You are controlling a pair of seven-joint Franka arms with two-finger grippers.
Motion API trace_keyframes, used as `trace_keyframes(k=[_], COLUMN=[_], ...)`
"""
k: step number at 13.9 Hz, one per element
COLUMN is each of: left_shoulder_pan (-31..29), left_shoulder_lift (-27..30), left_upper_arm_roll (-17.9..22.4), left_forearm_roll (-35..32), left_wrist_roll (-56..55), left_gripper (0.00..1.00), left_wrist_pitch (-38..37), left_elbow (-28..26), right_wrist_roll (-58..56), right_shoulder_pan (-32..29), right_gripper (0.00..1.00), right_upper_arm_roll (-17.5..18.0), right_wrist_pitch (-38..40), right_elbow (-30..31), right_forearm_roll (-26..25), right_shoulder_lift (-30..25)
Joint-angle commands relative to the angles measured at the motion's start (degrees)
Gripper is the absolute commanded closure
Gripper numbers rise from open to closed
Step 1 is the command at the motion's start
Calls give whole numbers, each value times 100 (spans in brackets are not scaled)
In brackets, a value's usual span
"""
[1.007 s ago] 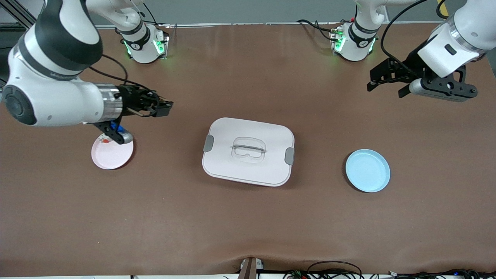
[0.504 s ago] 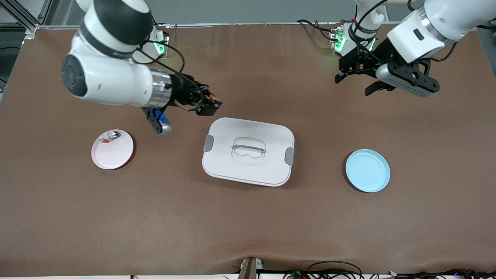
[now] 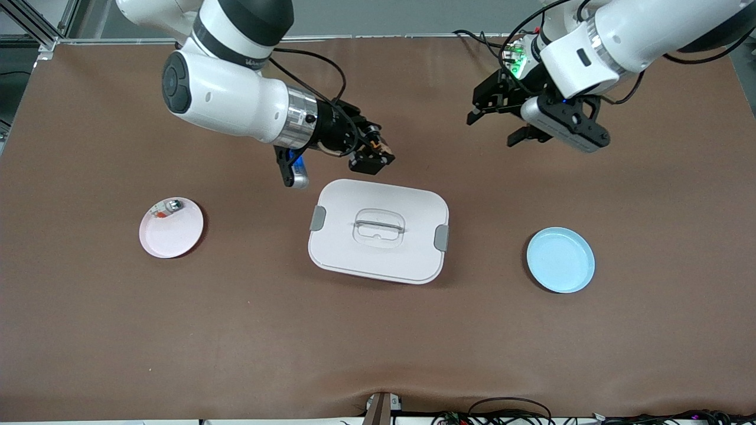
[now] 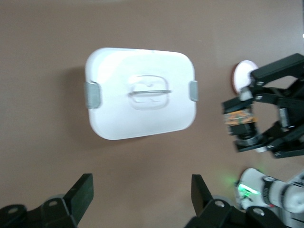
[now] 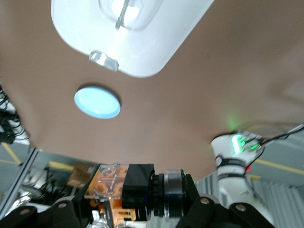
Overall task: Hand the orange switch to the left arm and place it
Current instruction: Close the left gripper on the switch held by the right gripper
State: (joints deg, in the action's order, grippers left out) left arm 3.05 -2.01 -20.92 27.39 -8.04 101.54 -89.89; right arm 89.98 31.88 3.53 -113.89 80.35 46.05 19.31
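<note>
Brown mat (image 3: 378,330) covers table; right gripper (image 3: 373,159) clenches orange switch (image 4: 238,115), left gripper (image 3: 493,121) spread.

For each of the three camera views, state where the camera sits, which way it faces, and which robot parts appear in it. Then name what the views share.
Front view: high across the table, facing both arms' bases; shows the right gripper shut on the orange switch above the table by the box, and the left gripper open.
Left wrist view: looks down at the box; its own fingers and the right gripper show.
Right wrist view: looks past its own gripper at the box and blue plate.
Shared: all three show the box.
</note>
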Motion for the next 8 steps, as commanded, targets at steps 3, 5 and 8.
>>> trace_keyframes(k=[3, 5, 8], left_shoulder_pan=[-32, 29, 161], left_shoulder_lift=[-168, -194, -194], left_upper_arm_roll=[-263, -307, -333], left_forearm_roll=[520, 758, 847], left_wrist_roll=[-58, -127, -390], left_gripper=[13, 17, 18], left_wrist_pitch=[612, 910, 1324], left_elbow=[51, -71, -274], right_wrist_roll=[169, 169, 169], right_shoulder_pan=[195, 257, 336], right_gripper=[88, 90, 91], right_upper_arm_roll=[-54, -54, -54], right_wrist_pitch=[-405, -476, -581], right_elbow=[-81, -107, -116], right_forearm_roll=[589, 598, 598], right_shoulder_lift=[126, 179, 223])
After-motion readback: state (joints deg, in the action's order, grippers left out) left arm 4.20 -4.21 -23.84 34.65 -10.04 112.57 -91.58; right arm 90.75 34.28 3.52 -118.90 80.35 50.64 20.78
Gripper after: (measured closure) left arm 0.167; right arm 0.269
